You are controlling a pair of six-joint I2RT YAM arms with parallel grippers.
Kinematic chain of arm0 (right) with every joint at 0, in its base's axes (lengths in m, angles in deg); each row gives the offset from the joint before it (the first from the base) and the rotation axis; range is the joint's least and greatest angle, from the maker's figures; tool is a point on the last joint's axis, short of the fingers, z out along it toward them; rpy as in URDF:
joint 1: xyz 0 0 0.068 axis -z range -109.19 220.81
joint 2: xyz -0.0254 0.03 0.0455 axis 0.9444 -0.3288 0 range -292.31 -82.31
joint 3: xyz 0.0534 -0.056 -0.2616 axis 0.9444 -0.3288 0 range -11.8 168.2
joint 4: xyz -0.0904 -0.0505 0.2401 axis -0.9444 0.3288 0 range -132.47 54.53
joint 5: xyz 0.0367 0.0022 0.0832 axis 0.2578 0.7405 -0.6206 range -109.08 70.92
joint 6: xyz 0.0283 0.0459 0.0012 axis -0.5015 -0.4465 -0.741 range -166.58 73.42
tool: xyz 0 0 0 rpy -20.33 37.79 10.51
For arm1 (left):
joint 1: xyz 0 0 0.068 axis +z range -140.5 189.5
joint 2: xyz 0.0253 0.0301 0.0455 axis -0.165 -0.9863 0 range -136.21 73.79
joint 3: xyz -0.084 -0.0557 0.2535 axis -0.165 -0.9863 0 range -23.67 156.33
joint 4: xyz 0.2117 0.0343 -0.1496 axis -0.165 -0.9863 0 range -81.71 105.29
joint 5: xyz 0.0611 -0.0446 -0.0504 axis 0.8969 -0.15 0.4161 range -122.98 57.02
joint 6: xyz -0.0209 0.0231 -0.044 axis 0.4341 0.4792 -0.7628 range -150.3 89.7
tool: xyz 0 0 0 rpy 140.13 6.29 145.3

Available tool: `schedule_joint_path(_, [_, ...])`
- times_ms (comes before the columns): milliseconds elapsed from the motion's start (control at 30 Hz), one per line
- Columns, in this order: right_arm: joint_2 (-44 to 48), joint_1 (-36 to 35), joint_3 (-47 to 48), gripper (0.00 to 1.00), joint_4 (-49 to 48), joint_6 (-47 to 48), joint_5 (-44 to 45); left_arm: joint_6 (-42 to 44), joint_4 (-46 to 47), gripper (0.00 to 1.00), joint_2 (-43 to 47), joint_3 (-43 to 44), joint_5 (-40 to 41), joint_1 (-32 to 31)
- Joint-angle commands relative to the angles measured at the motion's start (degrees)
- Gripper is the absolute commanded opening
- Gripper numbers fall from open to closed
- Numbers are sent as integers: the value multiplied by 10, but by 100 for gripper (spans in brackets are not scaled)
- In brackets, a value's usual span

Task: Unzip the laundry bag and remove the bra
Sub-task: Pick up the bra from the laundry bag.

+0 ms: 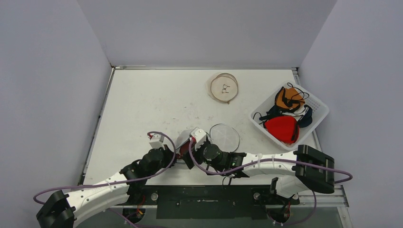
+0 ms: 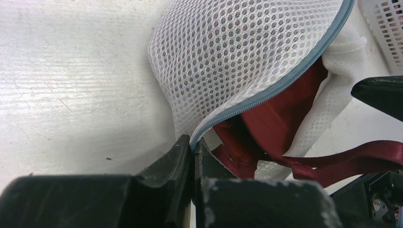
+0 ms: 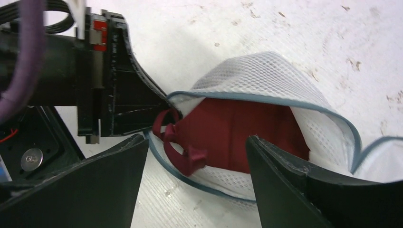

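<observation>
The white mesh laundry bag (image 2: 237, 57) with a grey-blue zipper lies unzipped near the table's front edge (image 1: 184, 137). Its mouth (image 3: 266, 76) gapes toward my right gripper. The dark red bra (image 3: 237, 133) sits inside, and a strap loop spills out over the bag's lower edge. In the left wrist view the bra (image 2: 280, 114) shows under the lifted zipper rim. My left gripper (image 2: 193, 142) is shut on the bag's zipper edge. At the mouth, my right gripper (image 3: 197, 140) is open and holds nothing, the strap loop lying just beyond its fingertips.
A white basket (image 1: 323, 111) with several coloured bras stands at the right. A round flat mesh bag (image 1: 224, 137) lies just behind the right arm. Another round bag (image 1: 224, 88) lies further back. Grey walls close in the table on three sides.
</observation>
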Motion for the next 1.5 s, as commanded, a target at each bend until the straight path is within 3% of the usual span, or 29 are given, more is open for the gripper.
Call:
schedule_joint_path(0, [-32, -20, 54, 77, 8, 65, -13, 6, 33, 0, 9, -2, 8, -4])
schedule_joint_path(267, [-102, -31, 95, 73, 47, 87, 33, 8, 41, 0, 12, 2, 5, -5])
schedule_joint_path(1033, [-155, -20, 101, 52, -5, 49, 83, 3, 37, 0, 28, 4, -5, -6])
schedule_joint_path(1167, [-167, -18, 108, 39, 9, 39, 100, 2, 35, 0, 32, 4, -6, -5])
schedule_joint_path(1367, [-130, -17, 93, 7, -4, 24, 87, 0, 28, 0, 38, 4, -2, -6])
schedule_joint_path(1467, [-96, -10, 80, 5, -1, 5, 74, 0, 24, 0, 41, 5, 4, -5])
